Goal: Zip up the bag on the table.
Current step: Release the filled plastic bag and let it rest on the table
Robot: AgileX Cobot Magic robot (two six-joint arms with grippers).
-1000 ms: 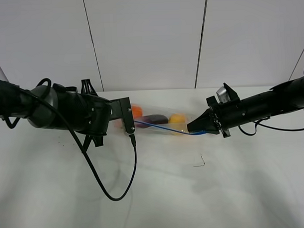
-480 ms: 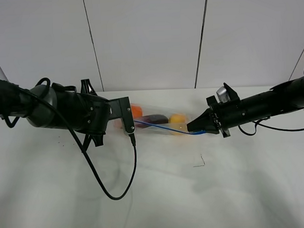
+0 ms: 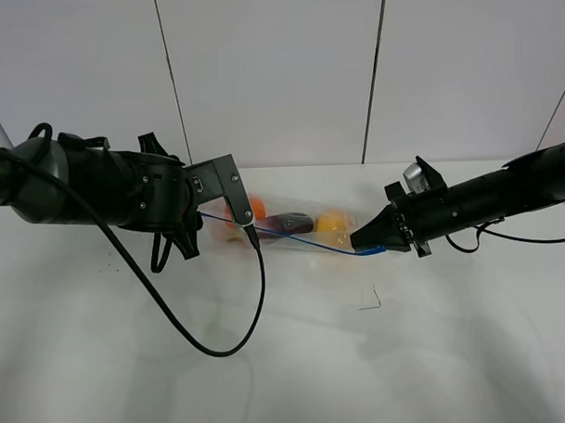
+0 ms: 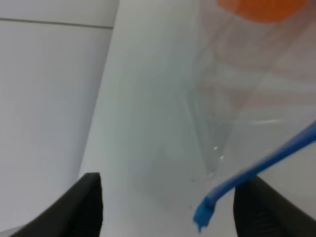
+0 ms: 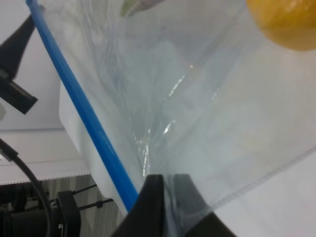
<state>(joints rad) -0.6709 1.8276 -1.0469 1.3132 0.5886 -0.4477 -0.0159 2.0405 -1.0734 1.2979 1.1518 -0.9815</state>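
The clear bag (image 3: 297,231) lies on the white table (image 3: 380,357) with an orange (image 3: 255,206), a purple eggplant (image 3: 290,220) and a yellow fruit (image 3: 331,221) inside. Its blue zipper strip (image 3: 293,235) runs between the two grippers. My left gripper (image 3: 236,211) is open. In the left wrist view (image 4: 175,197) the strip's free end (image 4: 202,216) lies between the spread fingers (image 4: 86,197), and they do not pinch it. My right gripper (image 3: 362,240) is shut on the bag's right end. In the right wrist view (image 5: 165,197) it pinches the plastic beside the strip (image 5: 79,106).
A black cable (image 3: 222,348) hangs from the left arm and loops over the table in front of the bag. A small dark mark (image 3: 369,301) sits on the table below the right gripper. White wall panels (image 3: 268,73) stand behind the table.
My left arm has drawn back to the left and risen a little, and its gripper has come off the strip, whose left end now shows bare. The right arm has barely moved.
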